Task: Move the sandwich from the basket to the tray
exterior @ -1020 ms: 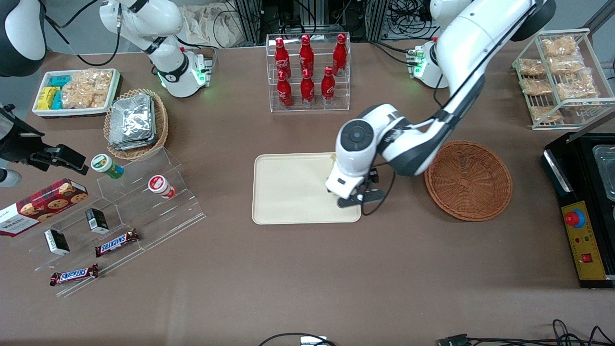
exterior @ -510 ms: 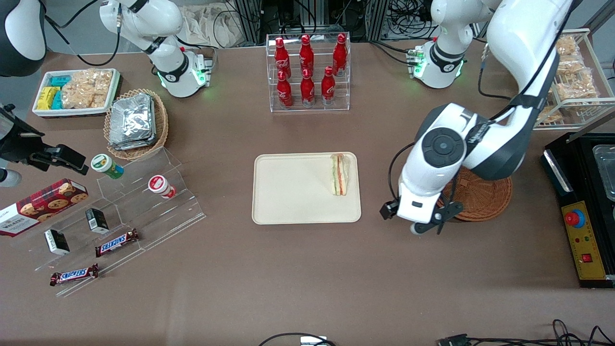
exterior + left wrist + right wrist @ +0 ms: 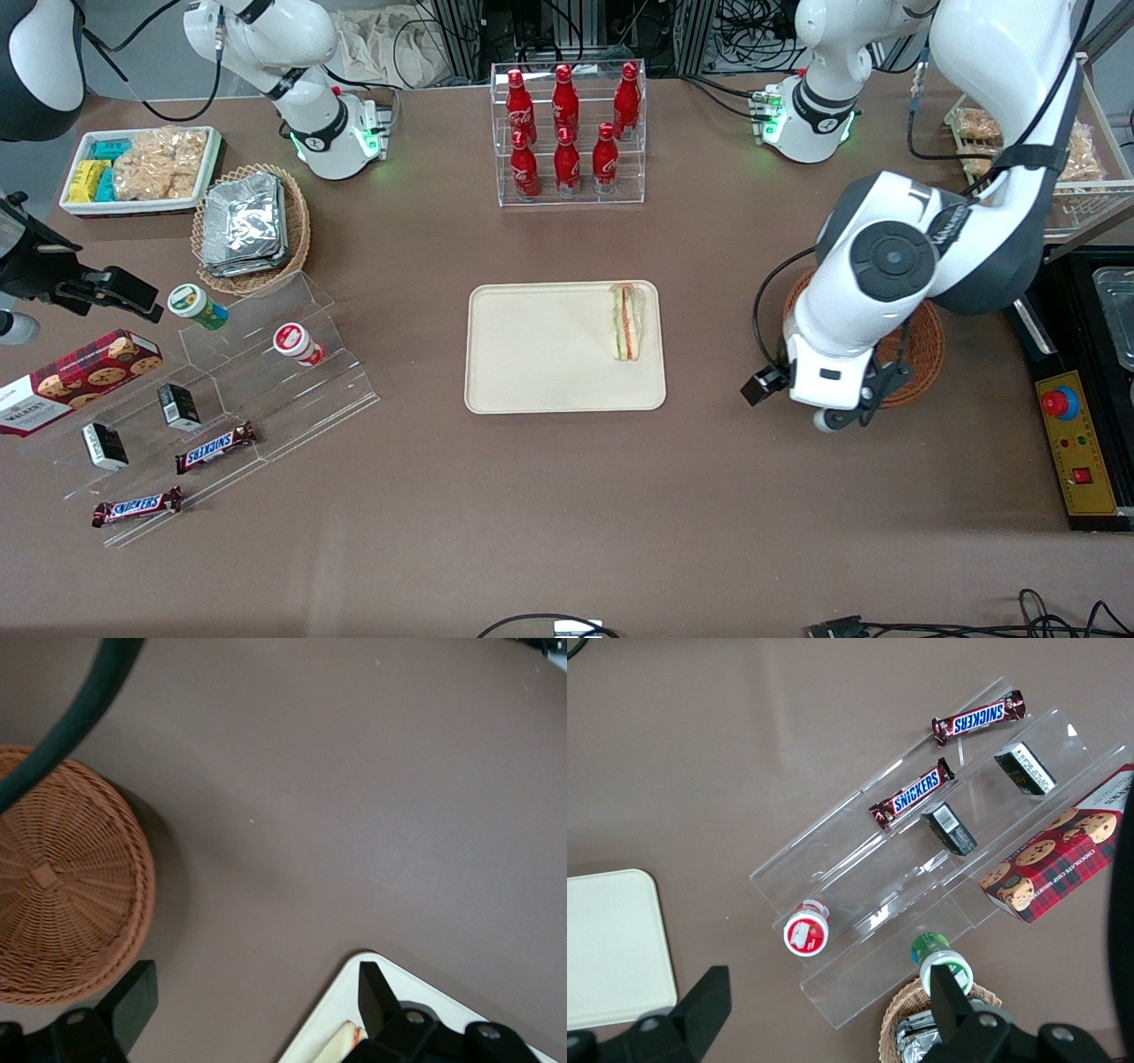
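Since a second ago my gripper [image 3: 252,1010], fingers spread and empty, has left the triangular wrapped sandwich [image 3: 626,321] on the cream rectangular tray [image 3: 540,354] and now hangs above the round brown wicker basket [image 3: 921,350]; I should retreat gently.

At the top centre of the front frame on my table stands a clear rack of red cola bottles [image 3: 567,133]. Toward the parked arm's end, upper in the frame, a white bin of snack packets [image 3: 137,168] sits beside a light wicker basket of foil packets [image 3: 252,226]. Lower down, a clear stepped stand [image 3: 266,381] carries two Snickers bars [image 3: 215,447], with a cookie box [image 3: 75,377] just beside it.
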Robot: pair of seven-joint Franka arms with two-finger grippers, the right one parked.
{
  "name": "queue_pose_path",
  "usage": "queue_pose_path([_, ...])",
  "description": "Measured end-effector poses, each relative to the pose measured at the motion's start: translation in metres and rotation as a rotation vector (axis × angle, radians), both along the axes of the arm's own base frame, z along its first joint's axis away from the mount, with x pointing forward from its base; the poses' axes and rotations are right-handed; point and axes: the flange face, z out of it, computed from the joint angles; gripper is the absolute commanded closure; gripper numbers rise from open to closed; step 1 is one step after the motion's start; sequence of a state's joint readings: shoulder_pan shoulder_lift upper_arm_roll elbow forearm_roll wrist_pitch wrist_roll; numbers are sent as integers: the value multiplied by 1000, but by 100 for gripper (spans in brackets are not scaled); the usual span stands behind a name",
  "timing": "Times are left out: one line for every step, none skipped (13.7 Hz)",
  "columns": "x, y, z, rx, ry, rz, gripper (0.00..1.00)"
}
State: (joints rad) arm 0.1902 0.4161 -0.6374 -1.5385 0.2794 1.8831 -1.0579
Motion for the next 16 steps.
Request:
queue_pose_path([1,16,10,-16,3,-12,0])
queue_pose_path([1,34,21,-27,10,-29,0])
queue_pose_path([-2,53,32,-35,26,-51,0])
queue_pose_path([-7,72,42,-41,42,-81,0])
queue_pose_path([-13,90,51,-44,54,-116,0])
queue_pose_path([-20,109,60,-47,65,-156,0])
queue_pose_path([-29,126,71,-48,77,-207,0])
queue_pose_path([-39,142,83,-46,93,-271,0])
queue_pose_path([-49,157,97,-42,106,-342,0])
queue_pose_path([-61,170,112,-38,113,-404,0])
queue_pose_path([-71,181,127,-34,114,-449,0])
queue_pose_path([-81,189,140,-30,109,-479,0])
queue_pose_path([-88,196,150,-26,99,-500,0])
queue_pose_path([-93,199,156,-22,92,-521,0])
queue_pose_path([-95,200,160,-21,87,-538,0])
queue_pose_path([-96,199,161,-20,85,-548,0])
